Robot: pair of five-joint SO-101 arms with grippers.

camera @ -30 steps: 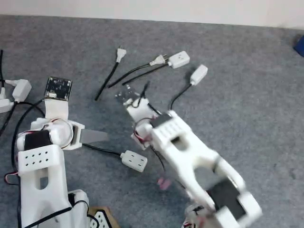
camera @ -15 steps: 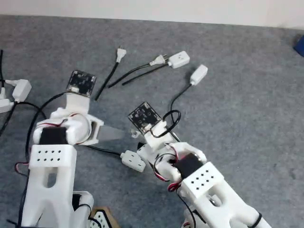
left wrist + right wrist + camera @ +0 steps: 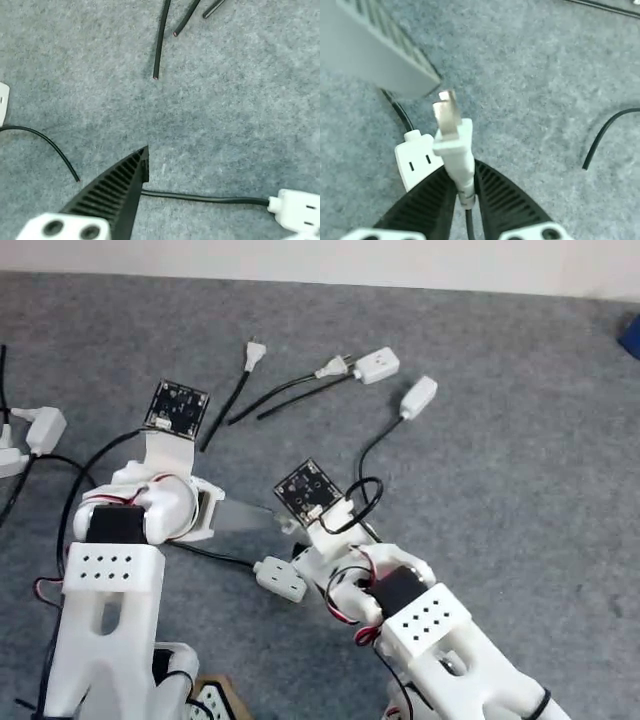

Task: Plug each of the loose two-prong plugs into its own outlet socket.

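Note:
My right gripper (image 3: 464, 169) is shut on a white two-prong plug (image 3: 454, 142), with the prongs sticking out past the fingertips. Just beside and below the plug a white outlet socket (image 3: 416, 161) lies on the carpet, slots up. In the high view this socket (image 3: 282, 578) sits between the two arms. My left gripper (image 3: 262, 518) is open and holds nothing. Its tip is just above the socket's black cable (image 3: 200, 198), close to the held plug. Another loose plug (image 3: 254, 353) lies at the back, and a free socket (image 3: 418, 395) sits at the back right.
Grey carpet covers the floor. At the back, a plug (image 3: 332, 368) lies beside a white socket (image 3: 376, 365). Black cable ends (image 3: 159, 45) lie loose ahead of the left arm. More white plugs and cables (image 3: 35, 430) lie at the left edge.
The right arm has drawn back from the far cables and now holds the plug over the near socket. The left arm swung forward and right, its tip closing in on the plug.

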